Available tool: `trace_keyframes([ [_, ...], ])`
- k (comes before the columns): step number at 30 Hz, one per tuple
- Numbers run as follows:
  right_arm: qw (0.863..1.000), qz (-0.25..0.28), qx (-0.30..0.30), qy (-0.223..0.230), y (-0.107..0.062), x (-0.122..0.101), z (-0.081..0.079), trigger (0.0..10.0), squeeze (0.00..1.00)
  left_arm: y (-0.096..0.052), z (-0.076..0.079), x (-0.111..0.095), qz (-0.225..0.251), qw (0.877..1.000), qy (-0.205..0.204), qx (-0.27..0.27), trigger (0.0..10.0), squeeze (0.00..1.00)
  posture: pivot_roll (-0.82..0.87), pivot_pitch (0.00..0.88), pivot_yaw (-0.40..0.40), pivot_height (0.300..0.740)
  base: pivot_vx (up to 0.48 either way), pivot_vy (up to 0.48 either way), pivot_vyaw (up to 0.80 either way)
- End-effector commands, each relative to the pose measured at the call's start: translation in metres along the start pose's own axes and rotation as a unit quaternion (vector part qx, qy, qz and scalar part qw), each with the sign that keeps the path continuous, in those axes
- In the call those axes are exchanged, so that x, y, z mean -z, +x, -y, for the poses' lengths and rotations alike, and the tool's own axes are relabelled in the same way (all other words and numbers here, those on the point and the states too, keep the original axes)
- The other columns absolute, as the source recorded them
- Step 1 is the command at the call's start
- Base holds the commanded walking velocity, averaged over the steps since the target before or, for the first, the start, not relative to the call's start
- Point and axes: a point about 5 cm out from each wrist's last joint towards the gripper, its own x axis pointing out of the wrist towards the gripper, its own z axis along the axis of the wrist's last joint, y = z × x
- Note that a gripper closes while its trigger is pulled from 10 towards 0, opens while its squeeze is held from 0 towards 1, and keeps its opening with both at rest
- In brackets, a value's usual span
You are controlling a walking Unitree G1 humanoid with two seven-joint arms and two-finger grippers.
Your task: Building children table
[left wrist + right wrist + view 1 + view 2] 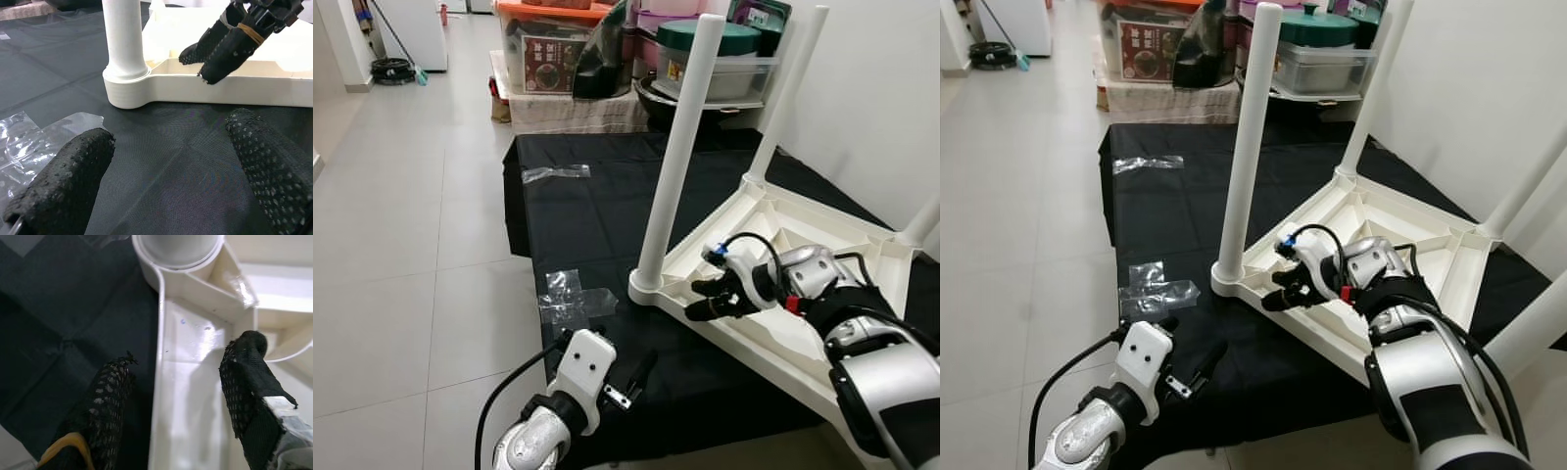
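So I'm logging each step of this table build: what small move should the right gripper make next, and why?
Probably close the right gripper on the rim of the upturned white table. Its fingers stand open on either side of that edge near the corner leg, so a grip seems ready. The left gripper hovers open over the black cloth.

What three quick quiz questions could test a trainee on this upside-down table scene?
1. True or false: the white table lies upside down on the black cloth.
2. Which tool straddles the table's edge? A) left B) right
3. What lies on the cloth near the closest leg?

Key:
1. True.
2. B: the right tool is open, one finger either side of the rim; the left tool hovers open above the cloth.
3. Strips of clear tape.
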Motion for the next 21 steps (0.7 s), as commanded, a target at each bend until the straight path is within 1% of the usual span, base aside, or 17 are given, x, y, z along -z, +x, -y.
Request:
trace_keyframes([
  [1, 1.000, -0.021, -0.009, 0.007, 0.005, 0.009, -0.002, 10.0, 0.00, -0.001, 0.002, 0.003, -0.010, 1.000, -0.003, 0.002, 10.0, 0.00, 0.05, 0.031, -0.125, 0.740, 0.000, 0.000, 0.00],
  [5, 0.999, -0.030, -0.022, 0.007, 0.010, 0.012, -0.006, 10.0, 0.00, -0.002, 0.003, 0.001, -0.003, 1.000, 0.001, 0.002, 10.0, 0.00, 0.05, 0.029, -0.126, 0.740, 0.000, 0.000, 0.00],
  [8, 0.999, -0.041, -0.018, 0.002, 0.014, 0.015, -0.007, 10.0, 0.00, -0.004, 0.003, -0.001, 0.007, 1.000, -0.002, 0.006, 10.0, 0.00, 0.05, 0.029, -0.126, 0.740, 0.000, 0.000, 0.00],
  [11, 0.998, -0.066, 0.017, -0.008, 0.019, 0.019, -0.006, 10.0, 0.00, -0.006, 0.004, -0.001, 0.007, 1.000, -0.002, 0.010, 10.0, 0.00, 0.05, 0.028, -0.124, 0.740, 0.000, 0.000, 0.00],
  [17, 0.996, -0.077, 0.032, -0.024, 0.019, 0.019, -0.004, 10.0, 0.00, -0.006, 0.004, -0.001, 0.005, 1.000, -0.002, 0.009, 10.0, 0.00, 0.05, 0.028, -0.124, 0.740, 0.000, 0.000, 0.00],
  [18, 0.996, -0.076, 0.030, -0.033, 0.020, 0.018, -0.005, 0.0, 0.00, -0.005, 0.004, -0.001, 0.004, 1.000, -0.002, 0.009, 10.0, 0.00, 0.05, 0.033, -0.127, 0.740, 0.000, 0.000, 0.00],
  [20, 0.996, -0.067, 0.038, -0.050, 0.021, 0.012, -0.005, 0.0, 0.00, -0.005, 0.004, -0.001, 0.003, 1.000, -0.002, 0.007, 10.0, 0.00, 0.05, 0.039, -0.128, 0.740, 0.000, 0.000, 0.00],
  [21, 0.996, -0.067, 0.038, -0.050, 0.021, 0.012, -0.005, 0.0, 0.00, -0.005, 0.004, -0.001, 0.003, 1.000, -0.002, 0.007, 10.0, 0.00, 0.05, 0.039, -0.128, 0.740, 0.000, 0.000, 0.00],
])
